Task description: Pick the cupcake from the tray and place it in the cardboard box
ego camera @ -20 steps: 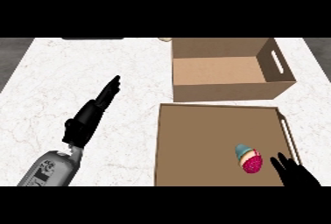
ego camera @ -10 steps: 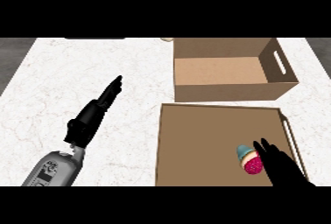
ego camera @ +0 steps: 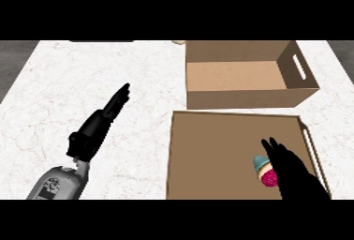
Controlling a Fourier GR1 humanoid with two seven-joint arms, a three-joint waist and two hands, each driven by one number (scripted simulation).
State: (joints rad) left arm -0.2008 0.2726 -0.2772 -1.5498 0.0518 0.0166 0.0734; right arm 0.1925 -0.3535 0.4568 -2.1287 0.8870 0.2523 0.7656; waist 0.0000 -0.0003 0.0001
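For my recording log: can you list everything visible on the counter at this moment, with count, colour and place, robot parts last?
counter: one, white marbled, fills the view.
cardboard box: one, brown, open top, slot handle in its right wall, far right of the counter.
tray: one, brown, shallow, just in front of the box.
cupcake: one, teal base with pink top, lying near the tray's right side, partly hidden by the right hand.
small pale object: one, at the counter's far edge; too small to identify.
left hand: one, black on a grey forearm, fingers straight, over the counter left of the tray.
right hand: one, black, fingers straight, over the cupcake.
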